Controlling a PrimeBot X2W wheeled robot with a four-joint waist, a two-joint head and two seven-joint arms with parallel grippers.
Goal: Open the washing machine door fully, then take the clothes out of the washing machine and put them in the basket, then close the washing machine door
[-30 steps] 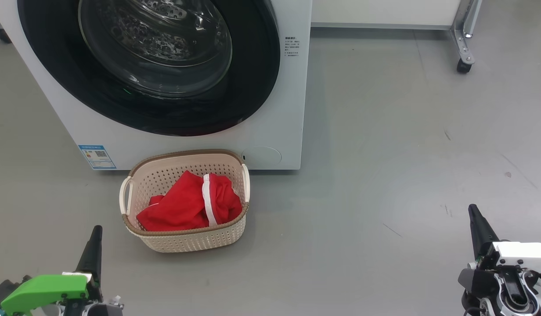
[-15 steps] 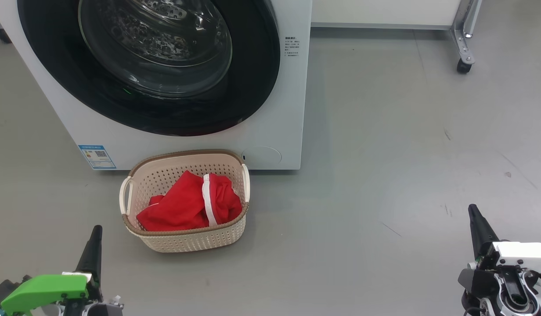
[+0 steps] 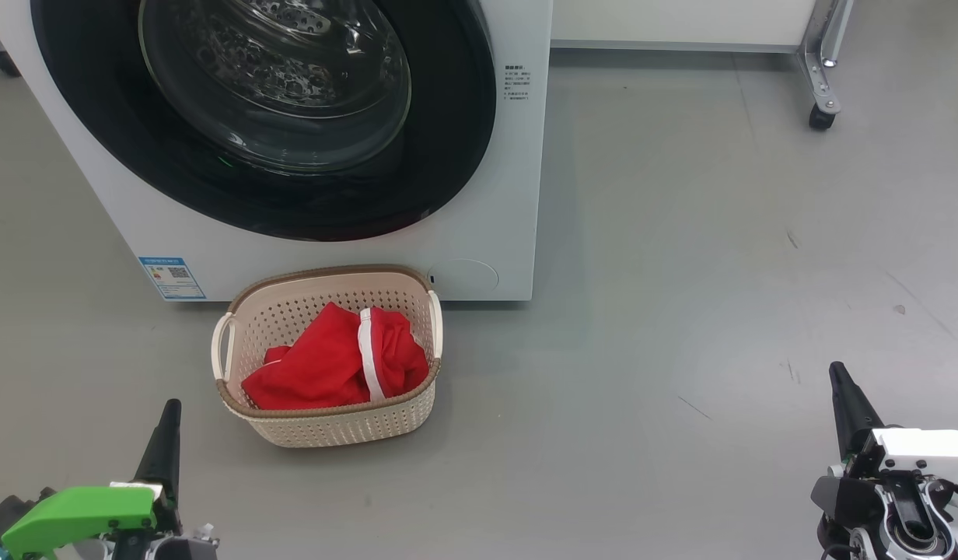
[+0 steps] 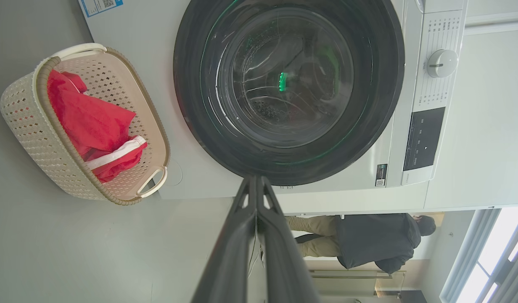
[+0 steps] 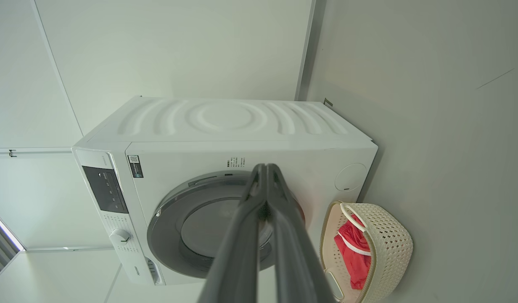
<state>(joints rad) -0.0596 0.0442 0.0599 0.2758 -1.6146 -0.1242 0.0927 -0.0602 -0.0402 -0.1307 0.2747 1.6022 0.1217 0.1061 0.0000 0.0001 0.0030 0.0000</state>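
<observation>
Clothes [image 3: 323, 365] lie in the basket [image 3: 331, 429]; left pincer [image 3: 170, 406] and right pincer [image 3: 837, 369] are clenched, empty.

Left claw [image 3: 170, 409]: green, perhaps plastic, housing [image 3: 78, 509]

Soft, even overhead light fills my head view: the grey floor [image 3: 681, 233] right of the washing machine [image 3: 510, 194] is bright, with a faint darker band hugging the machine's right side and a soft shadow under the basket [image 3: 331, 424] in front of it. The washing machine door [image 3: 448, 155] glass carries pale reflections and 1 small green glint [image 3: 225, 162]. Everything there is sharp. In my left wrist view daylight blows out a window [image 4: 494, 252] well beyond the machine, and the fingers [image 4: 229, 261] of my left gripper [image 4: 255, 179] blur near the lens. My right wrist view bows the seams of the wall [image 5: 158, 42] around the machine at its edges; my right gripper [image 5: 266, 166] is equally soft
</observation>
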